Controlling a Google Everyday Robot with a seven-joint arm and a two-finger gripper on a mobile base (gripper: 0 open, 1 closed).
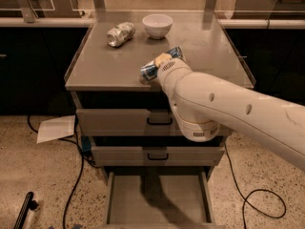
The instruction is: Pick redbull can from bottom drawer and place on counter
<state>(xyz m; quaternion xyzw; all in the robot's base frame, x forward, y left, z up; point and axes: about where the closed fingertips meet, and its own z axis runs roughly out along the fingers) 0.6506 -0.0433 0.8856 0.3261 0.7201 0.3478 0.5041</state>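
The redbull can [151, 70], blue and silver, lies tilted in my gripper [162, 63] just above or on the front part of the counter [109, 66], near its front edge. The gripper is opening around the can, with one yellowish fingertip [162, 58] showing on top of it. My white arm reaches in from the right and hides the can's middle. Below, the bottom drawer [157, 199] is pulled open, and its flat grey floor shows nothing inside.
A dented silver can [120, 34] and a white bowl [157, 25] sit at the back of the counter. The two upper drawers [119, 120] are closed. A sheet of paper [56, 128] and cables [76, 175] lie on the floor to the left.
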